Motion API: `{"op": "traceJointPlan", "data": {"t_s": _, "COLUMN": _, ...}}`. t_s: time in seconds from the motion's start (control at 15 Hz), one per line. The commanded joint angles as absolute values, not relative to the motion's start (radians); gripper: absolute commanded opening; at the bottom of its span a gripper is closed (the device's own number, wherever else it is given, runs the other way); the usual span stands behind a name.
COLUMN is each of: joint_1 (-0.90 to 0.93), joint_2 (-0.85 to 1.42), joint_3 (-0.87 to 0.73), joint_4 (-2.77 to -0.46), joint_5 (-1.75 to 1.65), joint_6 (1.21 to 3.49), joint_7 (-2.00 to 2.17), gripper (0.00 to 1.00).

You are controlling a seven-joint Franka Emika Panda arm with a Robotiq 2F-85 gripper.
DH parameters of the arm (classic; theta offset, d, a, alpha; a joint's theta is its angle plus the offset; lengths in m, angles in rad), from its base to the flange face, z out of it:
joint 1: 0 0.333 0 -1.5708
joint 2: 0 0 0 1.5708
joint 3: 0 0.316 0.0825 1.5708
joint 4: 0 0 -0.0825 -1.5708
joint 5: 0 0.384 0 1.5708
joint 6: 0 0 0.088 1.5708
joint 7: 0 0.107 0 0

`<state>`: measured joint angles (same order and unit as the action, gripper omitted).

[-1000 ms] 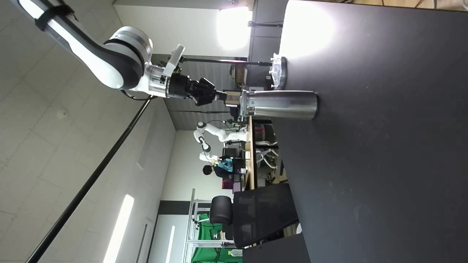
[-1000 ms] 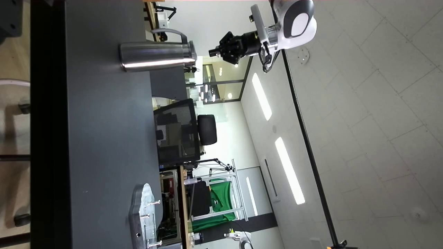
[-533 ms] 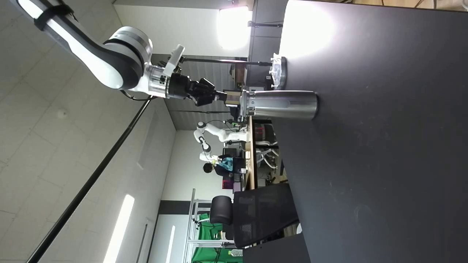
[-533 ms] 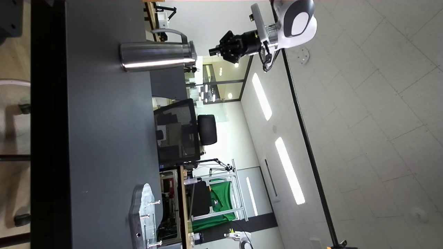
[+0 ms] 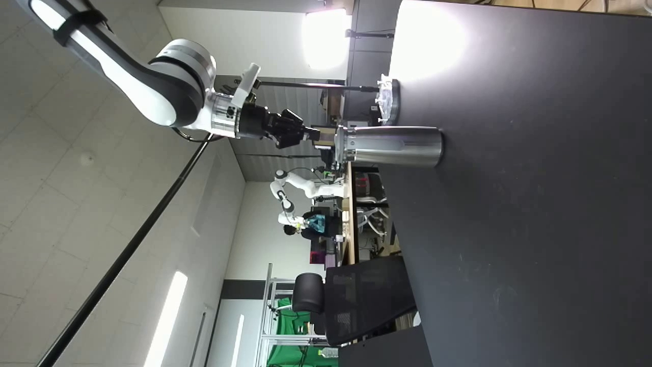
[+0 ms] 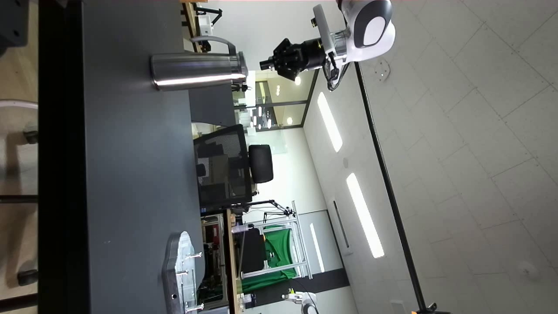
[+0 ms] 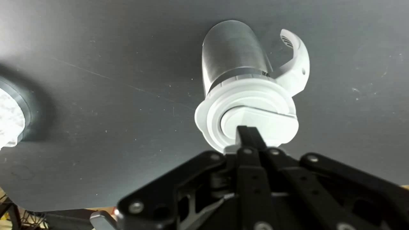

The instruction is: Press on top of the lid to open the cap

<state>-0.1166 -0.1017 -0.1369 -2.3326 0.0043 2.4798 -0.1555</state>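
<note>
A tall silver metal flask [image 5: 397, 146] stands upright on the dark table; it also shows in an exterior view [image 6: 192, 69]. Its round grey lid [image 6: 242, 64] tops it and shows pale in the wrist view [image 7: 220, 110], with a raised press piece facing up. A curved handle [image 7: 298, 65] sticks out from the side of the flask. My gripper [image 6: 263, 65] is just above the lid, pointing down, with a small gap between in both exterior views. In the wrist view the fingertips [image 7: 250, 128] are together, nothing between them, and cover part of the lid.
A low grey base with a pale clear top and small posts [image 6: 185, 270] stands on the table [image 5: 535, 204]; it also shows at the left of the wrist view [image 7: 11, 116]. A black office chair [image 5: 367, 300] stands beyond the table edge.
My gripper has come down slightly toward the lid during the last half second. The flask and lid have not moved. The fingers look shut throughout.
</note>
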Motion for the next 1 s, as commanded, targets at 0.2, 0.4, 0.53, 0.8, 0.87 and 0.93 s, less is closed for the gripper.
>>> {"op": "traceJointPlan", "data": {"t_s": 0.2, "joint_1": -0.115, "joint_2": -0.041, "joint_3": -0.126, "joint_4": -2.291, "joint_5": -0.003, "joint_6": 2.478, "joint_7": -0.123, "gripper": 0.00}}
{"op": "traceJointPlan", "data": {"t_s": 0.4, "joint_1": -0.117, "joint_2": -0.021, "joint_3": -0.125, "joint_4": -2.281, "joint_5": -0.009, "joint_6": 2.474, "joint_7": -0.116, "gripper": 0.00}}
{"op": "traceJointPlan", "data": {"t_s": 0.53, "joint_1": -0.119, "joint_2": -0.011, "joint_3": -0.125, "joint_4": -2.278, "joint_5": -0.025, "joint_6": 2.480, "joint_7": -0.097, "gripper": 0.00}}
{"op": "traceJointPlan", "data": {"t_s": 0.8, "joint_1": -0.121, "joint_2": 0.012, "joint_3": -0.126, "joint_4": -2.269, "joint_5": -0.036, "joint_6": 2.490, "joint_7": -0.074, "gripper": 0.00}}
{"op": "traceJointPlan", "data": {"t_s": 0.87, "joint_1": -0.122, "joint_2": 0.019, "joint_3": -0.128, "joint_4": -2.265, "joint_5": -0.033, "joint_6": 2.491, "joint_7": -0.075, "gripper": 0.00}}
{"op": "traceJointPlan", "data": {"t_s": 0.93, "joint_1": -0.125, "joint_2": 0.027, "joint_3": -0.131, "joint_4": -2.261, "joint_5": -0.025, "joint_6": 2.494, "joint_7": -0.078, "gripper": 0.00}}
